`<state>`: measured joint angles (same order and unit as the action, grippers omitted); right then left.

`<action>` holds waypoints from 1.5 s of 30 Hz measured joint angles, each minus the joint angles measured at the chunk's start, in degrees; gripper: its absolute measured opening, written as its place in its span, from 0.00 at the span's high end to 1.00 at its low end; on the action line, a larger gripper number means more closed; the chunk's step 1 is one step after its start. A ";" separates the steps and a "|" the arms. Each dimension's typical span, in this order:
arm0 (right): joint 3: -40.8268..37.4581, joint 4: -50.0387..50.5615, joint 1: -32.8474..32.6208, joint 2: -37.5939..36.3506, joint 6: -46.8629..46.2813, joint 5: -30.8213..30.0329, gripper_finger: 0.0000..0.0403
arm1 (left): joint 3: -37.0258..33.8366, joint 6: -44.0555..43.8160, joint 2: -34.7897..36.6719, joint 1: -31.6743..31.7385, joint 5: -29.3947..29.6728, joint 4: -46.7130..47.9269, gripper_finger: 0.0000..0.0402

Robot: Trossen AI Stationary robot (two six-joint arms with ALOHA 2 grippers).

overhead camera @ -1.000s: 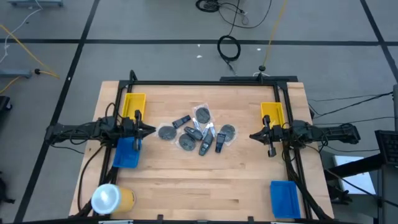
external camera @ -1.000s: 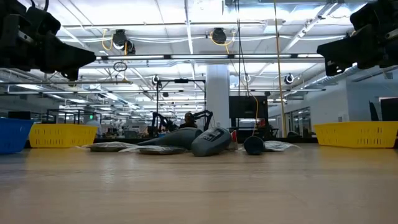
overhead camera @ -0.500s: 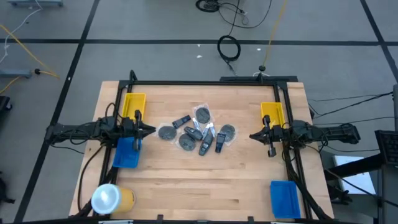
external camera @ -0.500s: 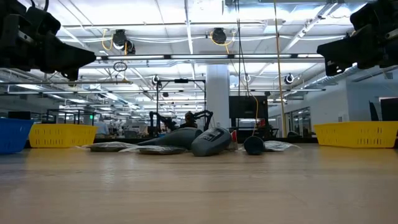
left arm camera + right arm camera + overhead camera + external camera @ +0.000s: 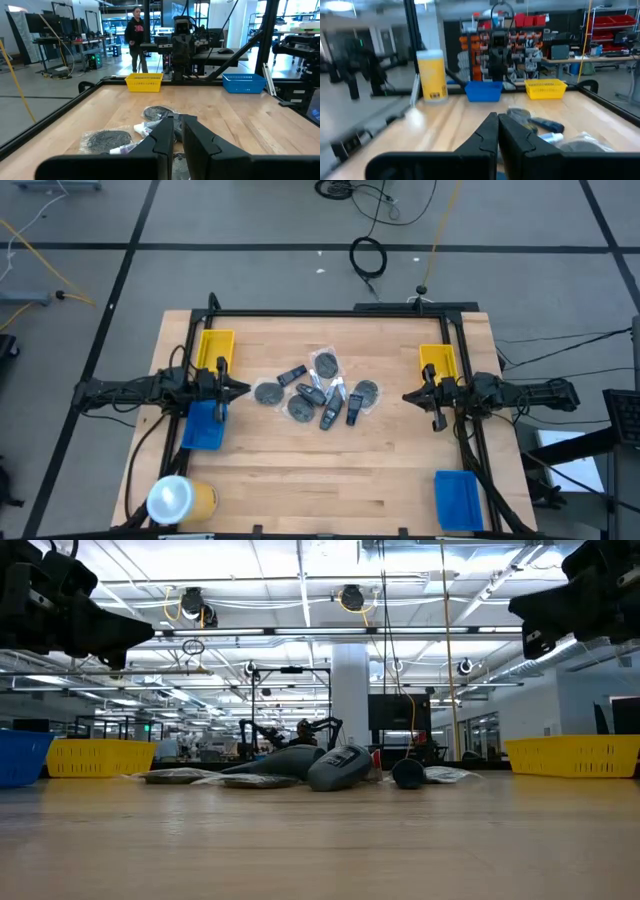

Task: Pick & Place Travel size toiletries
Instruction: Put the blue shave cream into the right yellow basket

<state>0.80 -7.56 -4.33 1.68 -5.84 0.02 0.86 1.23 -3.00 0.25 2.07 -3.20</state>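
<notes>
The travel size toiletries (image 5: 320, 393) lie in a loose pile at the middle of the wooden table. They are grey flat discs (image 5: 267, 392), small dark bottles (image 5: 329, 416) and pale tubes. The pile also shows in the low view (image 5: 300, 765) and both wrist views (image 5: 157, 112) (image 5: 547, 125). My left gripper (image 5: 245, 389) (image 5: 178, 119) hovers level at the pile's left, shut and holding nothing. My right gripper (image 5: 406, 398) (image 5: 498, 116) hovers at the pile's right, shut and holding nothing. Both stand well above the tabletop in the low view (image 5: 150, 632) (image 5: 512, 612).
A yellow tray (image 5: 215, 345) and a blue tray (image 5: 205, 425) sit by the left arm. A yellow tray (image 5: 437, 360) sits by the right arm and a blue tray (image 5: 460, 498) at the near right. A yellow cylinder with a white top (image 5: 180, 498) stands near left. A person (image 5: 136, 35) is beyond the table.
My right gripper has tipped its fingertips up a little and rolled slightly about its own line, staying shut and in place. The toiletries lie as before.
</notes>
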 joint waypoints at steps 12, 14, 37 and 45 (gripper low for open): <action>0.02 -4.51 -5.88 15.38 -3.57 -3.16 0.99 | 0.00 0.00 0.01 0.00 0.00 0.02 0.91; 0.02 -9.04 -8.11 21.35 -3.88 -5.06 0.97 | 0.00 0.00 0.02 -0.02 0.00 0.02 0.91; 25.71 -28.59 -18.14 84.01 -19.19 -34.64 0.26 | 0.00 -2.10 0.00 -0.02 0.02 -0.11 0.91; 46.79 -3.50 -18.31 95.04 -34.01 -45.27 0.23 | 0.00 -10.80 0.01 0.04 1.05 0.04 0.91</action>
<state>47.59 -11.06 -22.64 96.72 -39.86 -45.25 0.86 -9.56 -3.00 0.30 3.11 -3.16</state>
